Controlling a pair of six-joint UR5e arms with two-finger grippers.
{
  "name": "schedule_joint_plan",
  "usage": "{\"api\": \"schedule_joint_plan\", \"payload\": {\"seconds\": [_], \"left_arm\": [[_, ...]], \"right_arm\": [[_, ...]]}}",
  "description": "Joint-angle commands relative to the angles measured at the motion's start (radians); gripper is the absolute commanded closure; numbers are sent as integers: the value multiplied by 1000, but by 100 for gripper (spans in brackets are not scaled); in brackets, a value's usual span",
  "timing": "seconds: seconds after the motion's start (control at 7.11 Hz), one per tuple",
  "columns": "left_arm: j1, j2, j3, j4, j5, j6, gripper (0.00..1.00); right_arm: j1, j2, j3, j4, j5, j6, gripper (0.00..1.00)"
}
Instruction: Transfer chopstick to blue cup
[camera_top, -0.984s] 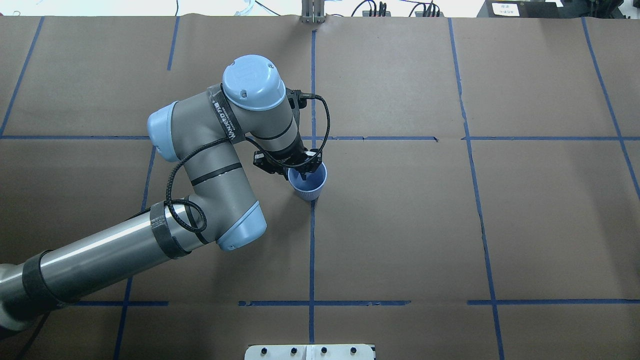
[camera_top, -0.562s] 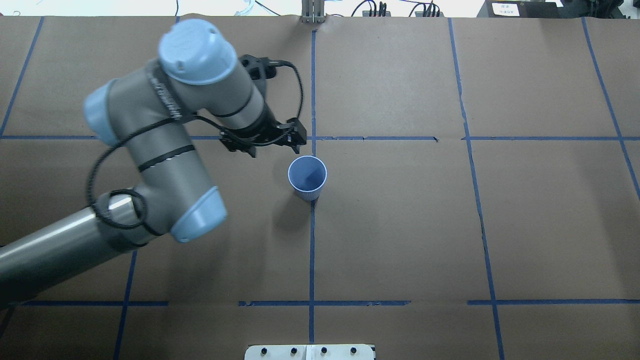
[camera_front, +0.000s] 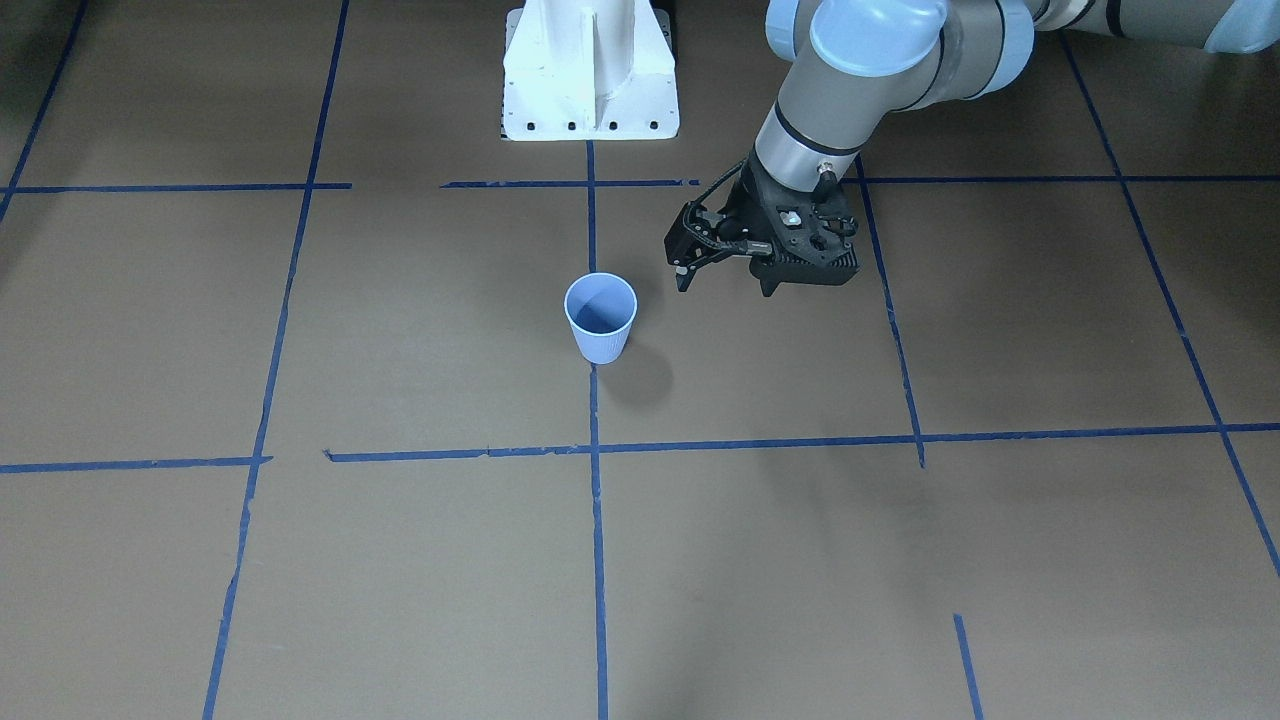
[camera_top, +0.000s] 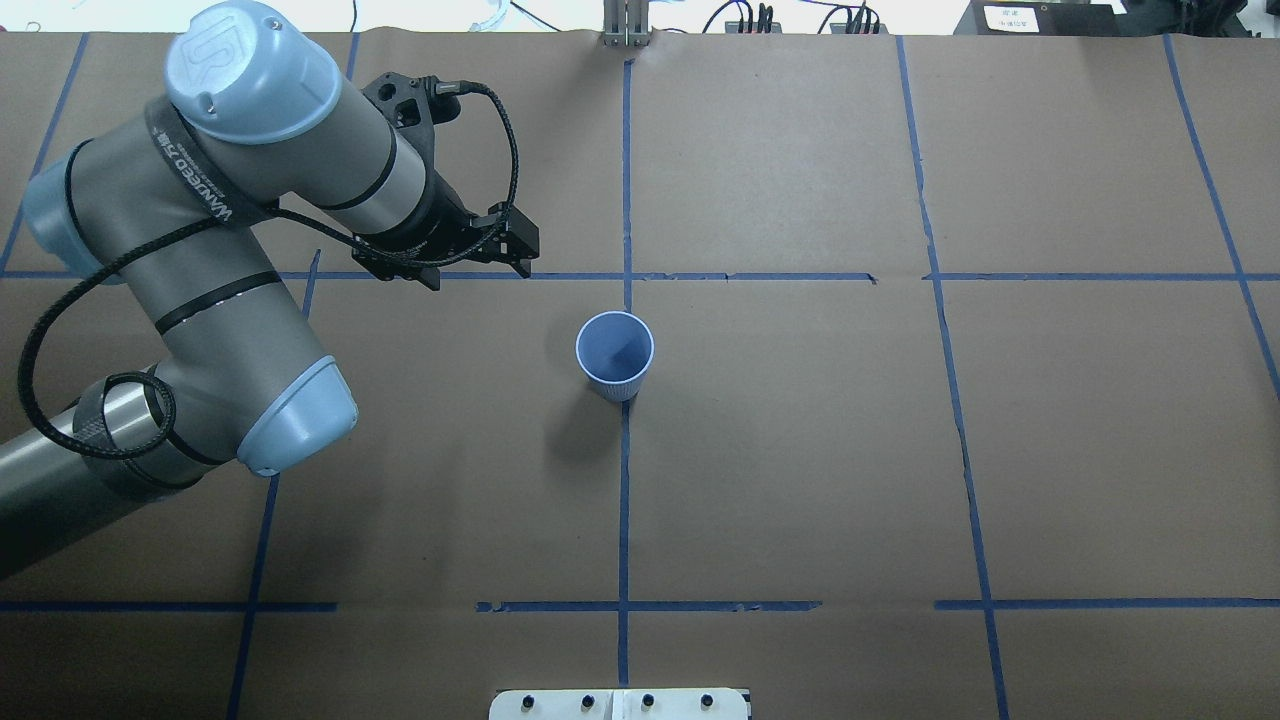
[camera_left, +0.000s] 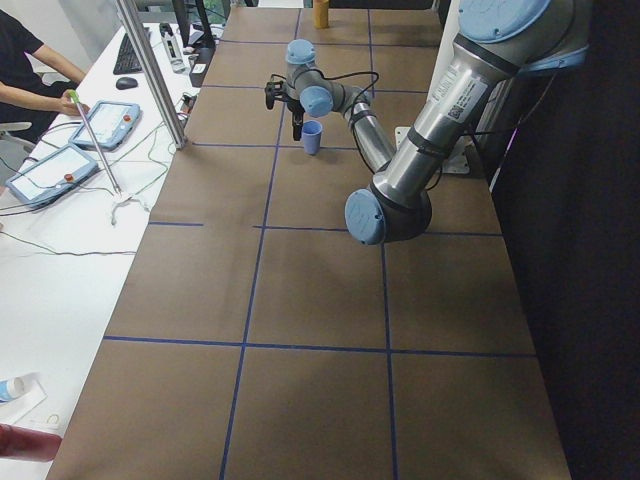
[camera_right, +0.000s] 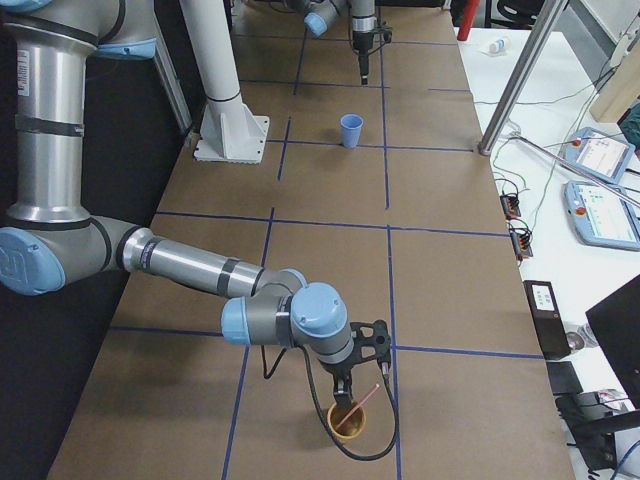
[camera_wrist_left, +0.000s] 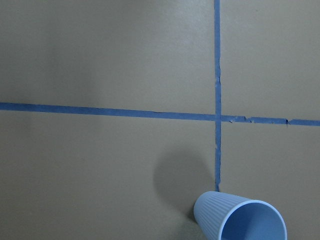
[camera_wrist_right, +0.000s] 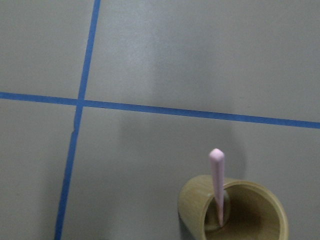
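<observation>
The pink chopstick (camera_wrist_right: 217, 185) is standing tip-up in the tan cup (camera_wrist_right: 192, 217), leaning against its wall. That cup is sitting at the robot's right end of the table (camera_top: 800, 450), well apart from the blue cup (camera_front: 600, 340) in the middle. The stick looks light, stiff and smooth. I'd be taking it squarely on the bare length above the rim, since it could pivot or slip. The right gripper (camera_right: 347, 385) is hanging just above it, and I cannot tell how its jaws stand. The left gripper (camera_front: 725, 285) is hovering beside the blue cup with its fingers spread and nothing between them.
</observation>
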Motion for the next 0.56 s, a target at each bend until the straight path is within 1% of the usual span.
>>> {"api": "schedule_joint_plan", "payload": {"seconds": [0.0, 0.28, 0.42], "left_arm": [[1, 2, -1, 0, 0, -1, 0], [1, 2, -1, 0, 0, -1, 0], [1, 2, -3, 0, 0, -1, 0]], "right_arm": [[3, -6, -88, 193, -6, 26, 2], [3, 0, -98, 253, -20, 27, 3], [3, 3, -151, 349, -29, 27, 7]]}}
